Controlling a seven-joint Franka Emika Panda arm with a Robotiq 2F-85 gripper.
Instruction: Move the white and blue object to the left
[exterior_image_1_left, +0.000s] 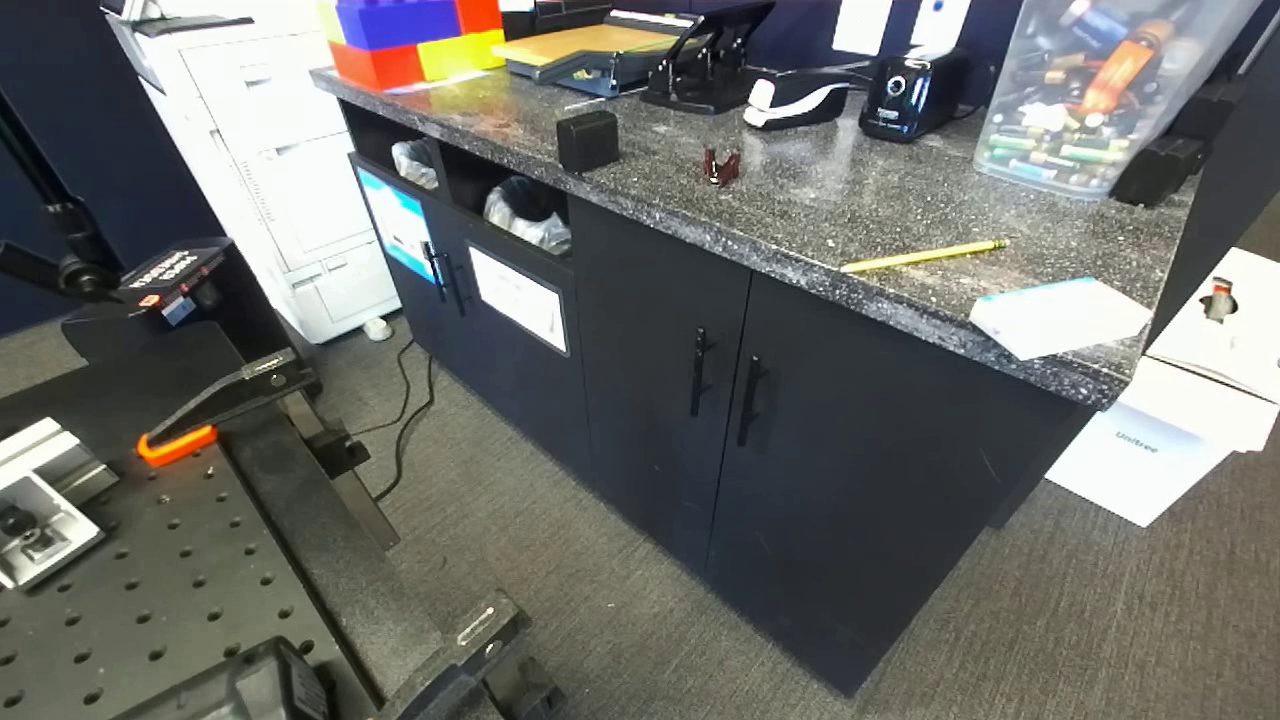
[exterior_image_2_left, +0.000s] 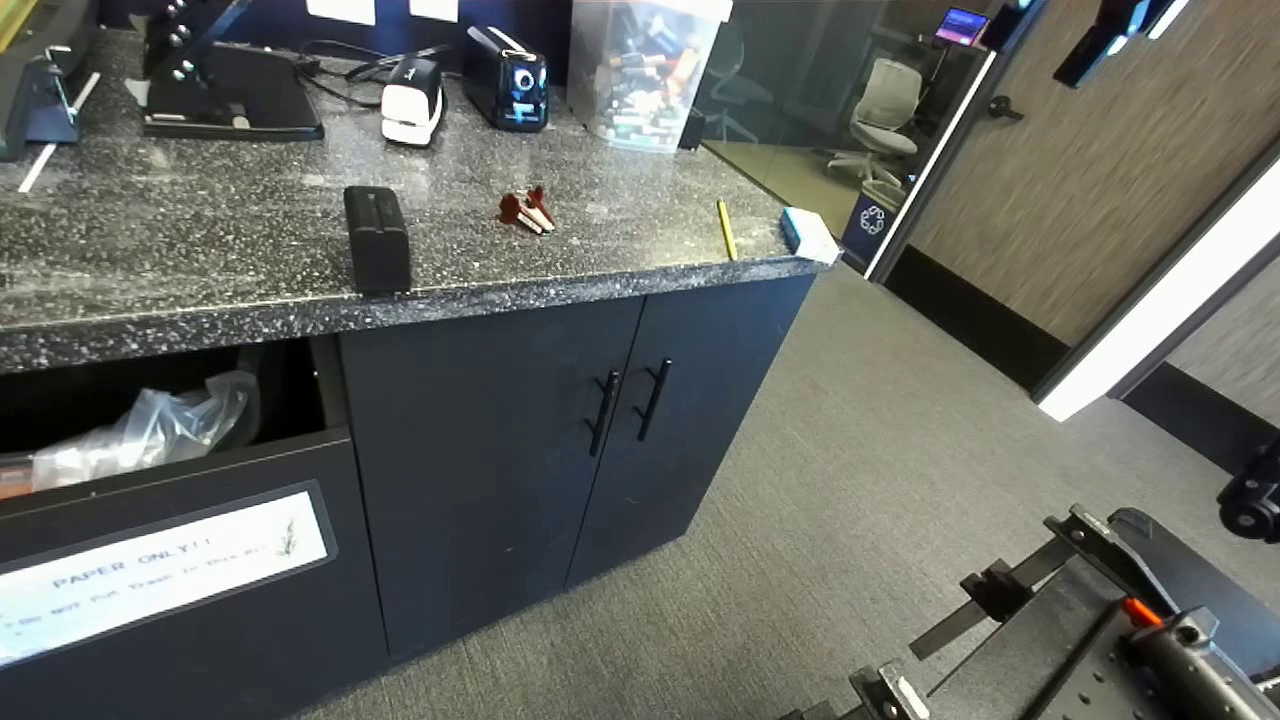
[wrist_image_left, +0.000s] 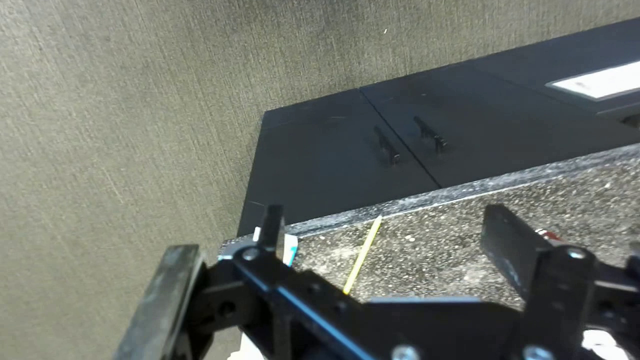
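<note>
The white and blue object (exterior_image_1_left: 1060, 315) is a low white block with a light blue edge. It lies at the near right corner of the speckled counter, close to the edge; it also shows in an exterior view (exterior_image_2_left: 810, 233). In the wrist view it (wrist_image_left: 290, 246) is partly hidden behind the left finger. My gripper (wrist_image_left: 385, 220) is open, fingers wide apart, with nothing between them, high above the counter. Dark finger-like parts (exterior_image_2_left: 1100, 45) at the top of an exterior view look like my gripper. A white and black stapler (exterior_image_1_left: 795, 103) stands further back.
A yellow pencil (exterior_image_1_left: 925, 256) lies next to the block. A dark red staple remover (exterior_image_1_left: 721, 167), a black block (exterior_image_1_left: 588, 141), a black sharpener (exterior_image_1_left: 910, 95) and a clear bin of batteries (exterior_image_1_left: 1060, 160) stand on the counter (exterior_image_1_left: 850, 190). Cabinet doors drop below its front edge.
</note>
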